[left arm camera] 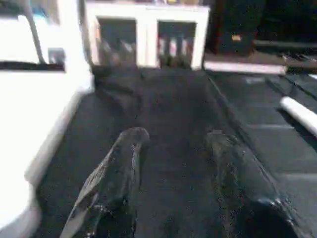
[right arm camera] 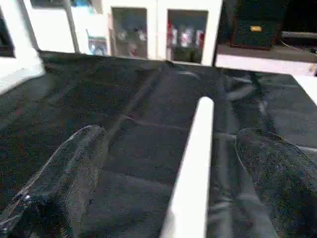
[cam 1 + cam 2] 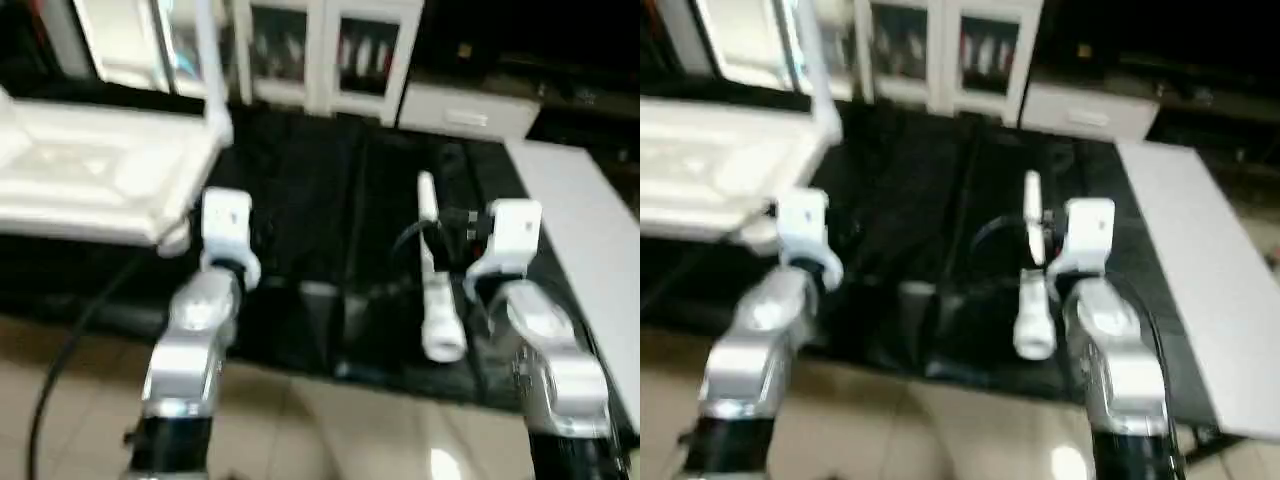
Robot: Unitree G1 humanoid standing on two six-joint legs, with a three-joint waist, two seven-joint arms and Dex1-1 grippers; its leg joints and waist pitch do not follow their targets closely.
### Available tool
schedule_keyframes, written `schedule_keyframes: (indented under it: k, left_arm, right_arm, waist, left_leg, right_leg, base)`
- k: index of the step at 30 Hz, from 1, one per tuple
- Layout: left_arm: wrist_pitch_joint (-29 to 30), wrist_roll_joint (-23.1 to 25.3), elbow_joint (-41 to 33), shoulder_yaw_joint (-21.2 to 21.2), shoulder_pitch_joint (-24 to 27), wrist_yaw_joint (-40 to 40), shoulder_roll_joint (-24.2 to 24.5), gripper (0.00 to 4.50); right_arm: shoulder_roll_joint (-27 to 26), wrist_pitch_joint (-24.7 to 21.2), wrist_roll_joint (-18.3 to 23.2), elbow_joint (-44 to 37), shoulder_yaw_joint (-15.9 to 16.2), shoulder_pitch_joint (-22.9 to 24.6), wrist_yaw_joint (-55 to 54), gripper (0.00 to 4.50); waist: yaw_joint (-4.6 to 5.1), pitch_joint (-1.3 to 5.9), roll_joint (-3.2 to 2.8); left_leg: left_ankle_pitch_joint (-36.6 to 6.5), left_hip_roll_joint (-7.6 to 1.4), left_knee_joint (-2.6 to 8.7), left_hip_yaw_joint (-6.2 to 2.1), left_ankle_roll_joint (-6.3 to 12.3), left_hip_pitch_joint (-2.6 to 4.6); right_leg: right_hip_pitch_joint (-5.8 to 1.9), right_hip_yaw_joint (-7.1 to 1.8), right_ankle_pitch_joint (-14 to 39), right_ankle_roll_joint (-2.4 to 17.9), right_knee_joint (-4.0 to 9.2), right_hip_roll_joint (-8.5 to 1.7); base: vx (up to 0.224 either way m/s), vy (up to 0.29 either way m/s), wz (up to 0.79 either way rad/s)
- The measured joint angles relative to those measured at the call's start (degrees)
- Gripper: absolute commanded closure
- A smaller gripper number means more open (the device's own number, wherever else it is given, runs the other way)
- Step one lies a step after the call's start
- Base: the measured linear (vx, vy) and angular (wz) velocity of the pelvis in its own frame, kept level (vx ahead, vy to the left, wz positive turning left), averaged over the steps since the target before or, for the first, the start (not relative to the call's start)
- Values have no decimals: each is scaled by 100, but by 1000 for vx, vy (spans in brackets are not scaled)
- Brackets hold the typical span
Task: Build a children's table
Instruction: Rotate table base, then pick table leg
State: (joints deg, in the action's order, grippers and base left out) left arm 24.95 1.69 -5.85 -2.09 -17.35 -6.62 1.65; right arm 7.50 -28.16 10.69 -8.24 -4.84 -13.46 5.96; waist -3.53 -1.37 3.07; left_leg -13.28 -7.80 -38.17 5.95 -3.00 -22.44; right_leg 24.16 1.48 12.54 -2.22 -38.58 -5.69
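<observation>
The white table top (image 3: 90, 175) lies underside up at the left on the black mat. One white leg (image 3: 209, 60) stands upright at its far right corner. Another white leg (image 3: 436, 280) lies loose on the mat, just left of my right wrist (image 3: 512, 235). My right gripper (image 2: 173, 134) is open, its two black fingers set wide on either side of this leg (image 2: 194, 163) without touching it. My left gripper (image 1: 176, 136) is open and holds nothing; it hovers over the mat just right of the table top's edge (image 1: 47, 134).
The black mat (image 3: 330, 190) covers the work area, with tiled floor in front of it. A white cabinet with glass doors (image 3: 325, 50) stands behind. A flat white board (image 3: 585, 230) lies along the right. A black cable (image 3: 60, 370) trails over the floor at the left.
</observation>
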Motion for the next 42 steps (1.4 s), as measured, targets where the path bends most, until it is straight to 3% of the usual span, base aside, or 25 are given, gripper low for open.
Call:
schedule_keyframes:
  k: [3, 5, 7, 11, 14, 20, 23, 26, 29, 37, 42]
  left_arm:
    - [-31, -54, -11, -219, 69, -12, 30, 233]
    - [-42, -52, -11, -220, 94, -29, 58, 233]
    - [-66, -30, -14, -171, 94, -49, 99, 233]
    - [-85, -43, -18, -113, 103, -66, 143, 233]
    - [-80, -24, -74, 129, 161, -322, 356, 233]
    - [59, -572, -440, 779, 421, -1975, 1094, 233]
    - [204, -976, -841, 1116, 558, -3068, 1785, 233]
    - [442, -1256, -1108, 1334, 559, -3726, 2171, 233]
    - [714, -1562, -1398, 1455, 537, -4192, 2438, 233]
    - [903, -1732, -1587, 1538, 411, -4398, 2551, 233]
    - [1000, -1786, -1670, 1554, 390, -4380, 2566, 221]
  right_arm:
    - [-66, -19, 17, 0, 188, 5, 24, 0]
    - [-66, -21, 17, 0, 196, 5, 24, 0]
    - [-66, -28, 17, 0, 195, 4, 24, 0]
    - [-53, -129, 16, 0, 195, -27, 58, 0]
    - [32, -451, 14, 54, 200, -248, 49, 0]
    - [391, -1507, 131, 841, 15, -1089, 104, 0]
    - [616, -1859, 121, 1432, -20, -1436, 177, 0]
    - [733, -2184, 66, 1836, -126, -1786, 143, 0]
    - [1045, -2818, -37, 2233, 81, -2107, 201, 0]
    - [1000, -3580, 125, 2931, 67, -2115, 445, 0]
    - [1035, -3748, 209, 3088, -56, -2115, 455, 52]
  waist:
    - [109, -69, -25]
    - [142, -89, -11]
    - [161, -104, 16]
    - [176, -118, 55]
    - [176, -119, 57]
    - [152, -107, 75]
    - [144, -109, 91]
    - [138, -116, 107]
    - [129, -116, 153]
    - [94, -145, 240]
    - [57, -145, 258]
  left_leg:
    - [34, -131, 77, 82, -70, 25]
    - [35, -140, 109, 129, -68, 46]
    - [35, -139, 133, 171, -68, 46]
    - [38, -150, 138, 197, -70, 40]
    - [50, -172, 141, 207, -88, 38]
    - [166, -216, 243, 247, -141, 21]
    - [208, -223, 318, 286, -115, 24]
    - [212, -231, 330, 312, -115, 24]
    - [217, -241, 330, 331, -124, 37]
    - [254, -314, 323, 416, -184, 55]
    - [274, -323, 324, 416, -216, 56]
  right_leg:
    - [-164, 58, -94, 138, 330, 72]
    - [-227, 68, -116, 139, 424, 49]
    - [-231, 59, -118, 133, 460, 31]
    - [-215, 54, -154, 70, 462, 23]
    - [-195, 55, -213, -19, 441, 29]
    - [-87, 70, -223, 37, 352, 51]
    - [-47, 73, -195, 77, 338, 57]
    - [-25, 70, -183, 99, 323, 63]
    - [-30, 68, -181, 102, 316, 63]
    - [-32, 73, -190, 111, 264, 53]
    - [-25, 80, -194, 106, 241, 60]
  base:
    - [-63, 66, 7]
    - [-51, 72, 10]
    - [0, 0, 0]
    - [0, 0, 0]
    - [0, 0, 0]
    - [9, -8, 0]
    - [34, -25, 0]
    - [0, 0, 0]
    - [0, 0, 0]
    - [0, 0, 0]
    - [0, 0, 0]
